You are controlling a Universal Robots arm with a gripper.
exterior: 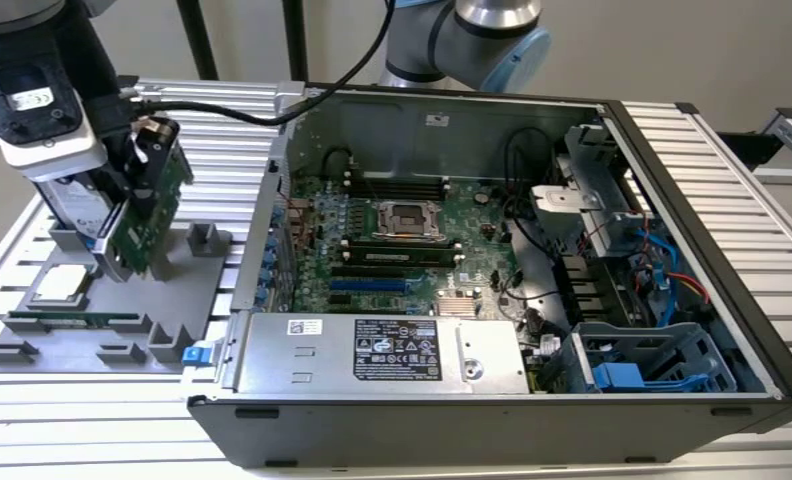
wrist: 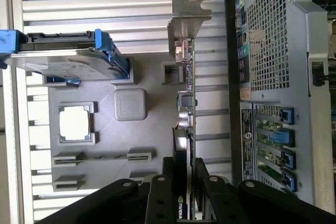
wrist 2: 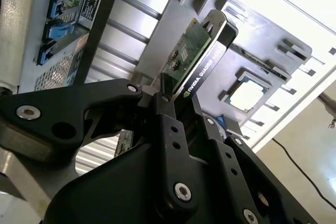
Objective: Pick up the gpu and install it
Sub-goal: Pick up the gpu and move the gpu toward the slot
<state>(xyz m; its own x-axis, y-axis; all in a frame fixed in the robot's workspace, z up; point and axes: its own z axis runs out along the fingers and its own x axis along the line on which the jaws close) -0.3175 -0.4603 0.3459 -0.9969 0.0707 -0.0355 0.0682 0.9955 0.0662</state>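
Gripper (exterior: pixel 140 170) clamped on gpu (exterior: pixel 149 215), card on edge over gray tray (exterior: pixel 169 310) (can't tell if clear of its slot). Long axis approx 12-to-6 in exterior view, bracket end (wrist: pixel 187 11) farthest from grip. Open pc case (exterior: pixel 410 120) at 3 o'clock, apart.

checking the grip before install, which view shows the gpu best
The second wrist view: the gpu shows its green face and black cooler edge, clamped in the hand. The first wrist view shows it edge-on with its silver bracket. The exterior view shows it upright at the grey tray, partly hidden by the hand.
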